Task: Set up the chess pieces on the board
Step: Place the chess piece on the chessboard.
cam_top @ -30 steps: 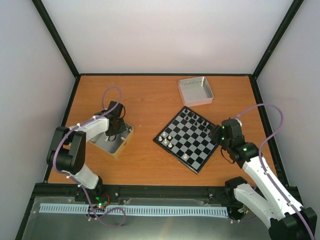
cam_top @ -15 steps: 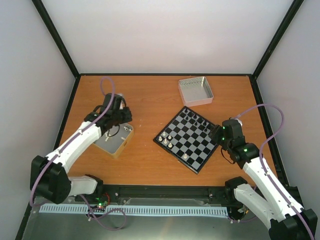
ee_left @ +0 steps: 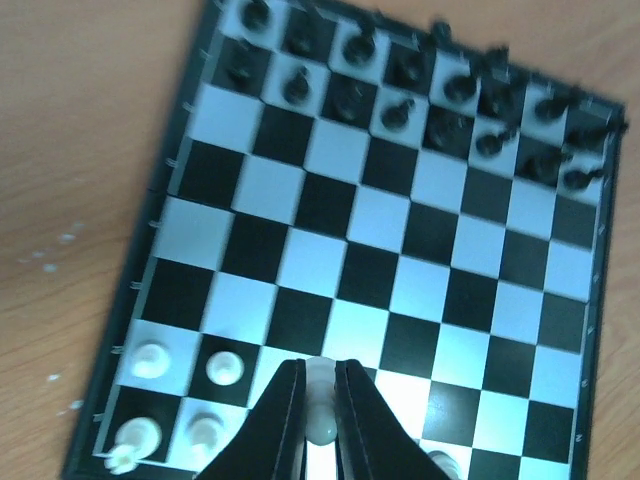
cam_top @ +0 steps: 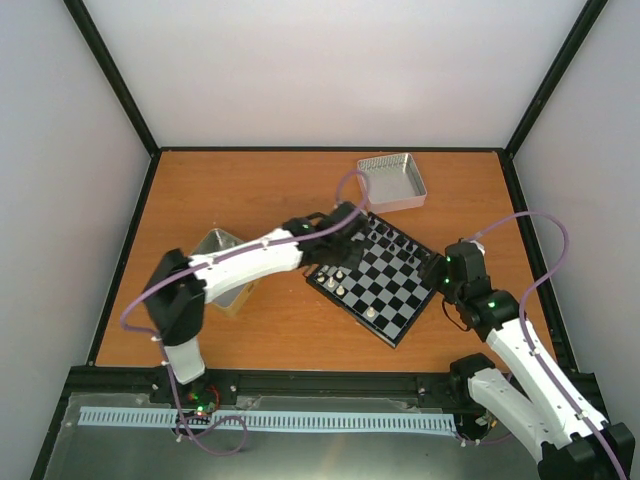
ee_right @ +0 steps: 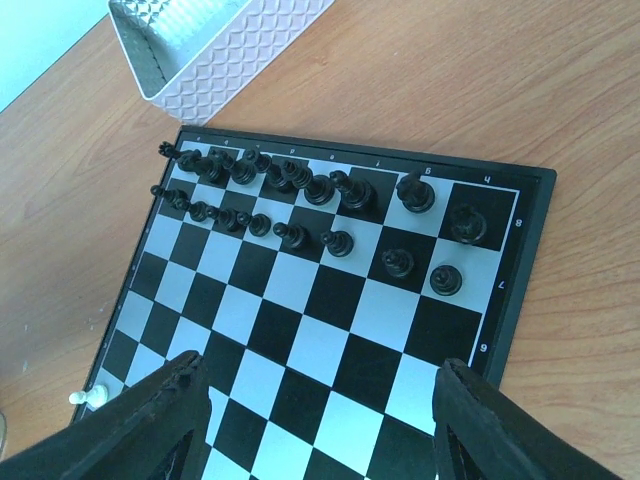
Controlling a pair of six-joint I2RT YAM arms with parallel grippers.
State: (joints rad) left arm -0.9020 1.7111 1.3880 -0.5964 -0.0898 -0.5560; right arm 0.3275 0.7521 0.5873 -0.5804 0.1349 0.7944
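Ok: left end effector (ee_left: 320, 400) clamped on a chess piece (ee_left: 321, 428) over the board (ee_left: 345, 215)'s white end; next, seat it and release. Right end effector (ee_right: 320, 400) open, empty.

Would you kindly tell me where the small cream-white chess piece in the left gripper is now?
Left wrist view, bottom centre: the cream-white plastic chess piece is pinched in the left gripper, over the black-framed chessboard, right of four placed white pieces.
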